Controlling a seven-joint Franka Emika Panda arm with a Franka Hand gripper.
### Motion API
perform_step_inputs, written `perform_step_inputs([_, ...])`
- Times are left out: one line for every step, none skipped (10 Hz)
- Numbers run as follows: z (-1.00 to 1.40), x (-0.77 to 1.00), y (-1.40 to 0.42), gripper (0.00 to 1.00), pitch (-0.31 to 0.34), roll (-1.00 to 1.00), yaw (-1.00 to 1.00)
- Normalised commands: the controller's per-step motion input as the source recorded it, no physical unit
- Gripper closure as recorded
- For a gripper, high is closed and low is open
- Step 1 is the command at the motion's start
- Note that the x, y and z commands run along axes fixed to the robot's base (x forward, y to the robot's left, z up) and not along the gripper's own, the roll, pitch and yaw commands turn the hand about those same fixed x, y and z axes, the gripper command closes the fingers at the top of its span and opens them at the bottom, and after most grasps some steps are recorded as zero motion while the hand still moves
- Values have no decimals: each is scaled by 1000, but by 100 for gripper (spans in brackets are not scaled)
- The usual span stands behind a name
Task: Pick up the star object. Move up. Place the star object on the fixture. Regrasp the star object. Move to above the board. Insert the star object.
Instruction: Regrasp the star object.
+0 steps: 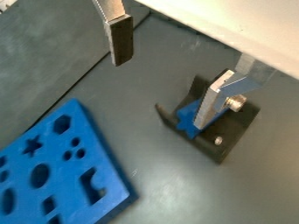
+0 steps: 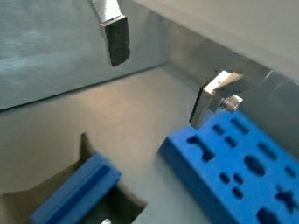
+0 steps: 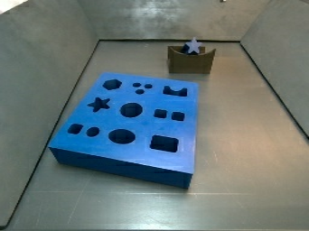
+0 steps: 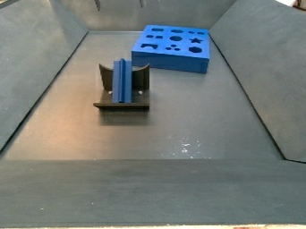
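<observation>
Both wrist views are showing the gripper [image 1: 170, 74] hanging in the air above the floor, jaws spread wide with nothing between the silver fingers [image 1: 118, 39]. The star object [image 4: 123, 80] is lying in the notch of the fixture [image 4: 106, 88], its star end facing the camera in a side view [image 3: 191, 45]. The board [image 3: 130, 122] is sitting flat on the floor, well apart from the fixture, holes facing up. No brands, labels or writing are showing on any piece. The gripper is only just appearing at the top edge of a side view.
</observation>
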Motion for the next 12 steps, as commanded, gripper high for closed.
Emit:
perform_step_inputs([3, -34, -22, 0, 21, 1000, 30])
perform_step_inputs([6, -34, -26, 0, 15, 1000, 31])
perform_step_inputs([7, -30, -24, 0, 10, 1000, 32])
perform_step_inputs([4, -23, -23, 0, 3, 1000, 33])
perform_step_inputs([5, -23, -24, 0, 2, 1000, 34])
perform_step_inputs([5, -25, -21, 0, 3, 1000, 36])
perform_step_inputs([12, -17, -21, 0, 5, 1000, 37])
perform_step_inputs([11, -9, -23, 0, 9, 1000, 39])
perform_step_inputs([-1, 4, -25, 0, 12, 1000, 40])
perform_step_inputs([-11, 23, -25, 0, 19, 1000, 43])
perform_step_inputs([-15, 36, -27, 0, 26, 1000, 46])
perform_step_inputs([-16, 43, -27, 0, 33, 1000, 48])
